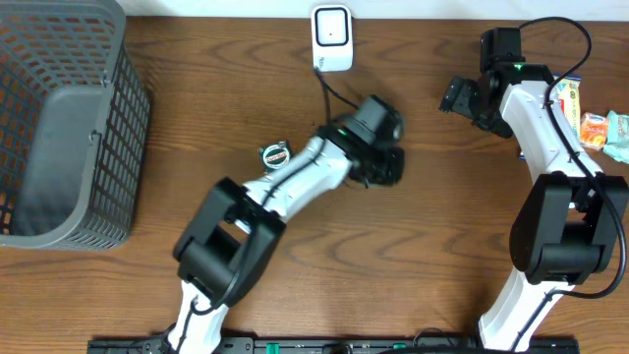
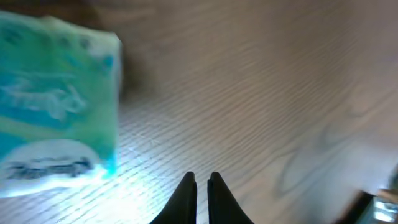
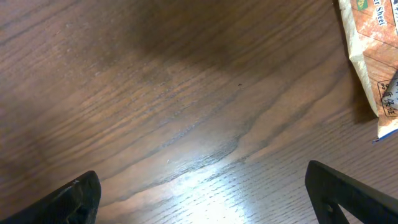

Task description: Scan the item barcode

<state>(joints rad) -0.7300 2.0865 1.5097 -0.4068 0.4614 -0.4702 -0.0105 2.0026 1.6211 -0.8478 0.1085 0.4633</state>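
A white barcode scanner (image 1: 332,37) stands at the table's back edge. My left gripper (image 1: 386,165) reaches to mid-table and is shut with nothing between its black fingertips (image 2: 202,177). In the left wrist view a blurred teal and green packet (image 2: 56,106) lies on the wood just ahead and left of them, apart from the fingers. No barcode shows on it. My right gripper (image 1: 460,96) hovers at the back right, wide open (image 3: 199,177) over bare wood. An orange packet (image 3: 373,56) lies at the edge of its view.
A grey mesh basket (image 1: 59,128) fills the left end of the table. A small round item (image 1: 276,154) lies beside my left forearm. Several snack packets (image 1: 595,128) sit at the far right edge, behind my right arm.
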